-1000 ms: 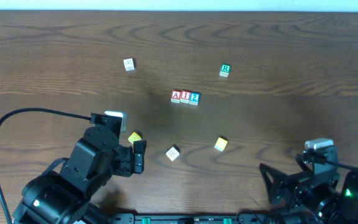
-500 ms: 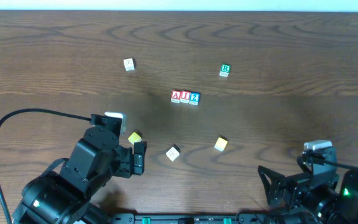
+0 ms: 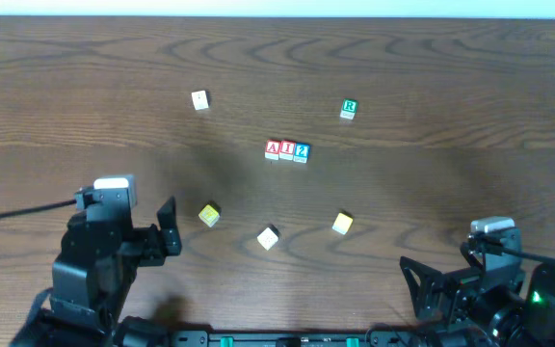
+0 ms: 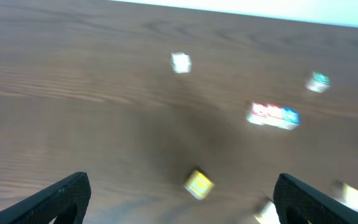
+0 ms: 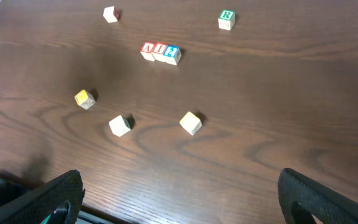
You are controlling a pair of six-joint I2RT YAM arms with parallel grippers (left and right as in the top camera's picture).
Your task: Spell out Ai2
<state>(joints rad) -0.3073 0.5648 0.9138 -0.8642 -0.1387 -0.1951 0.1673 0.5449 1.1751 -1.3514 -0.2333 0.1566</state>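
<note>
Three letter cubes stand side by side in a row at the table's middle: the red "A" cube [image 3: 273, 149], the red "I" cube [image 3: 287, 150] and the blue "2" cube [image 3: 302, 151]. The right wrist view shows the row as A [image 5: 148, 50], I [image 5: 160, 51], 2 [image 5: 172, 53]. In the left wrist view it is a blurred strip [image 4: 273, 116]. My left gripper [image 3: 165, 234] [image 4: 179, 208] is open and empty at the near left, far from the row. My right gripper [image 3: 427, 287] [image 5: 182, 199] is open and empty at the near right.
A green "R" cube [image 3: 349, 109] sits behind and right of the row, and a pale cube [image 3: 199, 100] behind and left. In front lie a yellow cube [image 3: 209, 215], a pale cube [image 3: 268, 237] and another yellow cube [image 3: 342, 224].
My left arm has swung left and back, away from the yellow cube it was beside. The right arm has barely moved. The cubes have not moved.
</note>
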